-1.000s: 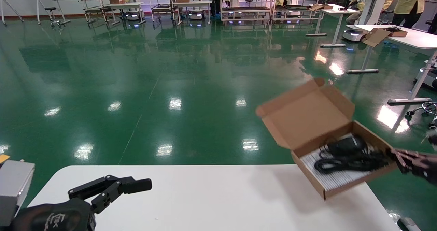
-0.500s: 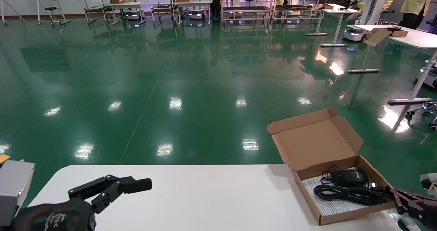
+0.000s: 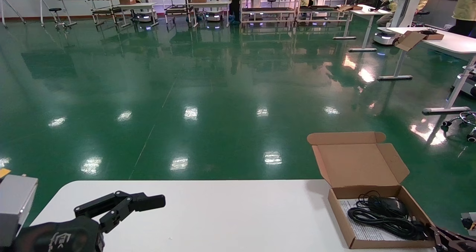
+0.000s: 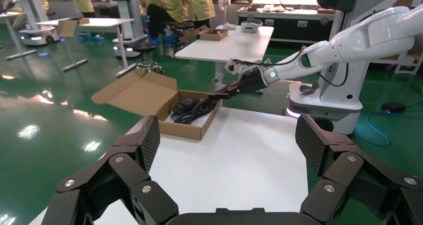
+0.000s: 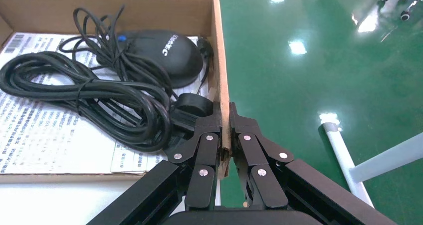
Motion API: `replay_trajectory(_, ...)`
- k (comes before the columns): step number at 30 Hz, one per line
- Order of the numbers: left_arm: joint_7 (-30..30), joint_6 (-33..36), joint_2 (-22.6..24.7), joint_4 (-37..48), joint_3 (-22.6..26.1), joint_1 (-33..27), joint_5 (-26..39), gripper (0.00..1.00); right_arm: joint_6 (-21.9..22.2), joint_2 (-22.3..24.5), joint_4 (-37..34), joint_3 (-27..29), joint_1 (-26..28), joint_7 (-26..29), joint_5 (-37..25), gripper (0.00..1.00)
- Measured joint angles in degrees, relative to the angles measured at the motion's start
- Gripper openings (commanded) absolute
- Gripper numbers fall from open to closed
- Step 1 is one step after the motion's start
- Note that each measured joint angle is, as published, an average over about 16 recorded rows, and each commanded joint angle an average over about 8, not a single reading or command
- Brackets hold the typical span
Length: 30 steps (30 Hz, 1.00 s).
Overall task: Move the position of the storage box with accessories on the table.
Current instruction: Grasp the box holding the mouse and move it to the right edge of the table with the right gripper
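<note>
The brown cardboard storage box point(image 3: 344, 226) rests at the far right corner of the white table point(image 3: 223, 214), lid flap open and standing up. Inside lie a black mouse point(image 5: 159, 53) with its coiled cable point(image 5: 100, 105) on a white printed sheet point(image 5: 45, 135); they also show in the head view point(image 3: 386, 214). My right gripper point(image 5: 224, 116) is shut on the box's right side wall point(image 5: 222, 60); it shows at the head view's lower right point(image 3: 440, 239). My left gripper point(image 4: 227, 145) is open and empty, high above the table's near left point(image 3: 122, 203), far from the box point(image 4: 172, 108).
The box's right wall overhangs the table's right edge, with green floor point(image 3: 186, 95) beyond. Other white desks point(image 3: 442, 40) with cardboard boxes, racks and people stand far off. A chair base point(image 3: 466, 120) sits on the floor at right.
The box, held tilted in the air a second ago, has come down and now sits flat on the table's right corner. My right gripper went down with it. The left arm has not moved.
</note>
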Motion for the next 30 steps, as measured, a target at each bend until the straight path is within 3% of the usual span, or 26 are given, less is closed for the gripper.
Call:
replay_trajectory(9, 0.0, 0.0, 0.0, 0.0, 0.0, 0.0, 0.0, 1.00, 0.9, -0.7, 0.6, 0.4, -0.7, -0.7, 0.6, 0.00)
replay_trajectory(16, 0.0, 0.0, 0.0, 0.0, 0.0, 0.0, 0.0, 1.00, 1.5, -1.2, 0.9, 0.4, -0.4, -1.1, 0.6, 0.39)
replay_trajectory(18, 0.0, 0.0, 0.0, 0.0, 0.0, 0.0, 0.0, 1.00, 1.7, -1.2, 0.9, 0.4, -0.3, -1.3, 0.6, 0.37)
replay_trajectory(21, 0.0, 0.0, 0.0, 0.0, 0.0, 0.0, 0.0, 1.00, 1.9, -1.3, 0.9, 0.5, -0.2, -1.8, 0.7, 0.23)
replay_trajectory(23, 0.0, 0.0, 0.0, 0.0, 0.0, 0.0, 0.0, 1.00, 2.1, -1.2, 0.9, 0.6, -0.2, -2.1, 0.9, 0.25)
replay_trajectory(24, 0.0, 0.0, 0.0, 0.0, 0.0, 0.0, 0.0, 1.00, 2.2, -1.2, 0.9, 0.7, -0.1, -2.3, 0.9, 0.30)
replay_trajectory(28, 0.0, 0.0, 0.0, 0.0, 0.0, 0.0, 0.0, 1.00, 2.5, -1.2, 0.9, 0.9, 0.0, -2.9, 1.3, 0.76)
replay_trajectory(30, 0.0, 0.0, 0.0, 0.0, 0.0, 0.0, 0.0, 1.00, 2.6, -1.2, 0.9, 1.0, 0.0, -3.2, 1.4, 0.91)
